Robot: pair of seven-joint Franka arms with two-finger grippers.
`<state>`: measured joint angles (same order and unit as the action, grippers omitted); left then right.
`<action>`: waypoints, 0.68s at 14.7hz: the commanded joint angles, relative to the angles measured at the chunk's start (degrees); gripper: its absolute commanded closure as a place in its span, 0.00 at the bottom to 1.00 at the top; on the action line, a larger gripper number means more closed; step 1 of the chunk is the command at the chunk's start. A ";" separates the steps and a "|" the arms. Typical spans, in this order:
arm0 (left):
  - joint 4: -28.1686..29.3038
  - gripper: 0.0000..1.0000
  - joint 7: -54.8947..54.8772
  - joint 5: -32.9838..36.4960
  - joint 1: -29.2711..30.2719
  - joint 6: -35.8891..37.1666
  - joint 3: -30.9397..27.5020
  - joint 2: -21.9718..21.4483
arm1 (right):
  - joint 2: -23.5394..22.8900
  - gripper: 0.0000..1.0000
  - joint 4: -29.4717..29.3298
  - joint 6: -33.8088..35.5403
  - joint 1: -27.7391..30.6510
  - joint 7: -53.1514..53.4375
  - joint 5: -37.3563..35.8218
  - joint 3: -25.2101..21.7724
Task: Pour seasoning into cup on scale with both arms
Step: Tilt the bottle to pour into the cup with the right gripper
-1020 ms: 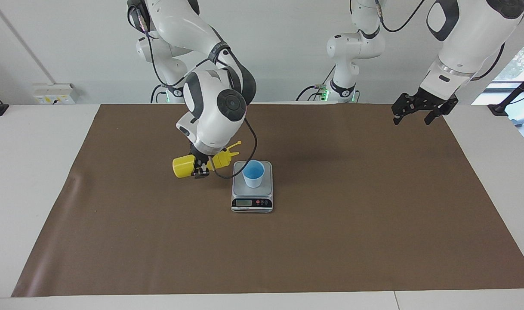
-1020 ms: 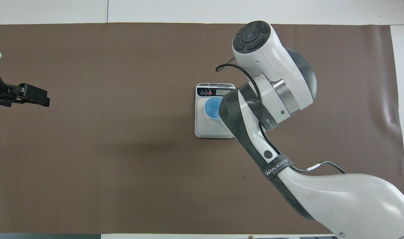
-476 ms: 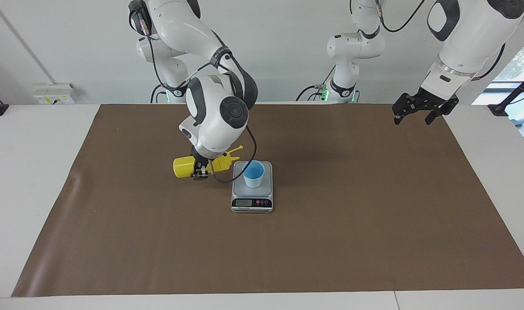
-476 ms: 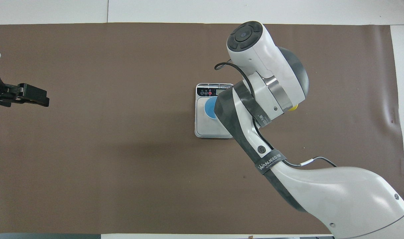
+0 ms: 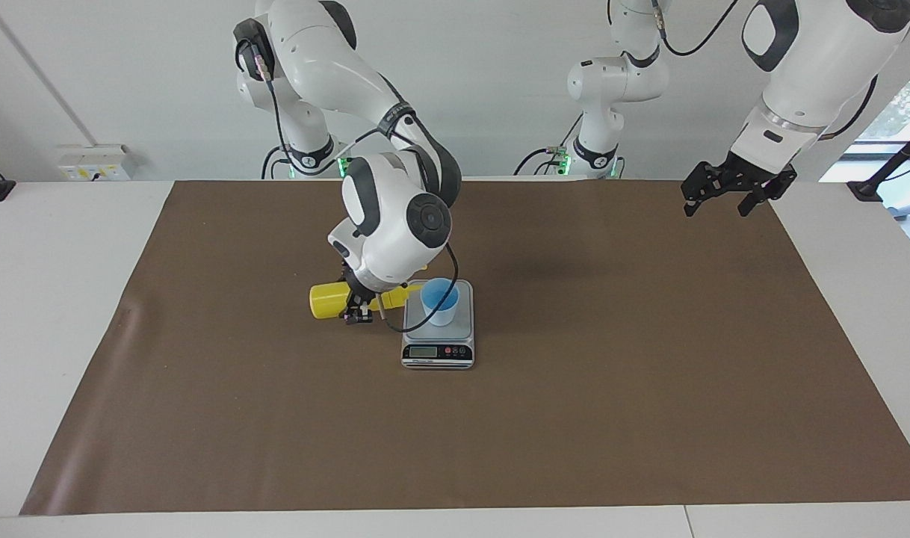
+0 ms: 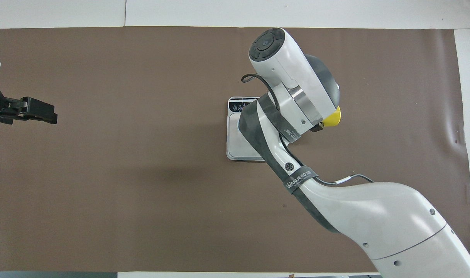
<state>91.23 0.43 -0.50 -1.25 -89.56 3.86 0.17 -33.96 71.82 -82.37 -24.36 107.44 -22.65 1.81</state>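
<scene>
Gripping the yellow plastic squeeze bottle (image 5: 328, 300) around its middle, the right gripper (image 5: 358, 310) holds it tipped on its side, just beside the small flat silver kitchen scale (image 5: 438, 340) toward the right arm's end of the table. Its fingers are clamped on the bottle, whose nozzle end reaches to the rim of the small light-blue tapered cup (image 5: 441, 301). That cup stands upright on the scale's grey plate. The left gripper (image 5: 730, 196) waits with fingers apart over the edge of the brown mat (image 5: 574, 433) at the left arm's end, well apart from the scale.
</scene>
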 commanded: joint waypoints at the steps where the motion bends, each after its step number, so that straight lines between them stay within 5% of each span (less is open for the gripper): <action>1: 1.23 0.00 -0.87 -0.99 0.55 0.18 0.10 -1.40 | -0.41 1.00 -2.12 1.95 0.28 0.84 -1.52 1.09; 10: 1.31 0.00 -0.87 -0.99 0.55 0.18 0.10 -1.40 | -2.78 1.00 -2.30 4.32 -0.78 0.58 -5.39 2.67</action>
<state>91.23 0.43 -0.50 -1.25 -89.56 3.86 0.17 -36.06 71.63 -79.82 -25.52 107.44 -26.36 3.74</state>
